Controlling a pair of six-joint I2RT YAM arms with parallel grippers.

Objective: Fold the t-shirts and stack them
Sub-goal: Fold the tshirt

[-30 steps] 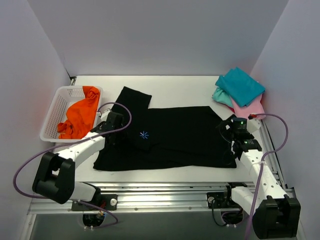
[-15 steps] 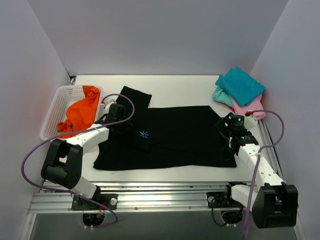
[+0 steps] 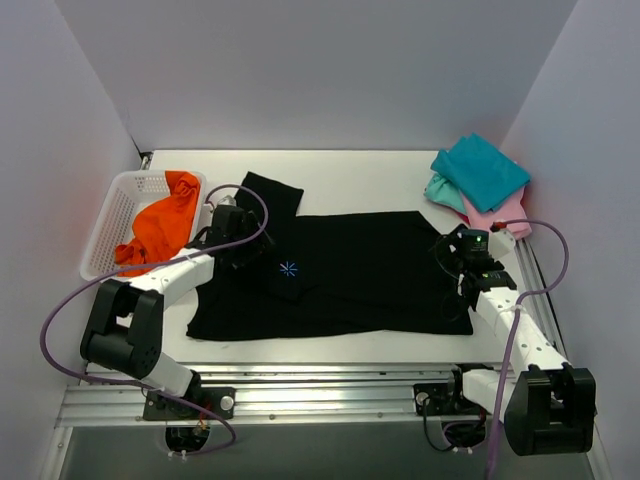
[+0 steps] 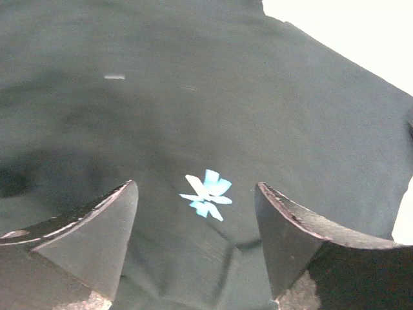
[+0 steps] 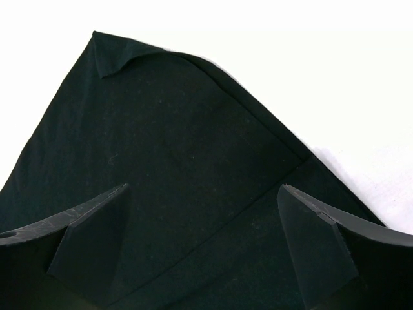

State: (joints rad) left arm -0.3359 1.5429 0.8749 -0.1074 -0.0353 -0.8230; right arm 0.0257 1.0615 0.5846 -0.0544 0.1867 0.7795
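The black t-shirt (image 3: 350,270) lies spread on the white table, its light-blue starburst mark (image 3: 288,269) left of the middle; the mark also shows in the left wrist view (image 4: 206,194). My left gripper (image 3: 240,243) is open and empty over the shirt's left part. My right gripper (image 3: 455,252) is open and empty over the shirt's right edge, where the right wrist view shows a folded layer and a curled corner (image 5: 110,55). A teal shirt (image 3: 480,172), a lighter teal one and a pink shirt (image 3: 500,215) lie stacked at the back right. An orange shirt (image 3: 160,225) hangs out of the basket.
A white mesh basket (image 3: 115,215) stands at the left edge of the table. Grey walls close in on three sides. A metal rail runs along the front edge (image 3: 320,385).
My left gripper has moved back and slightly right over the shirt's left part. My right gripper has moved back and slightly left over the right edge.
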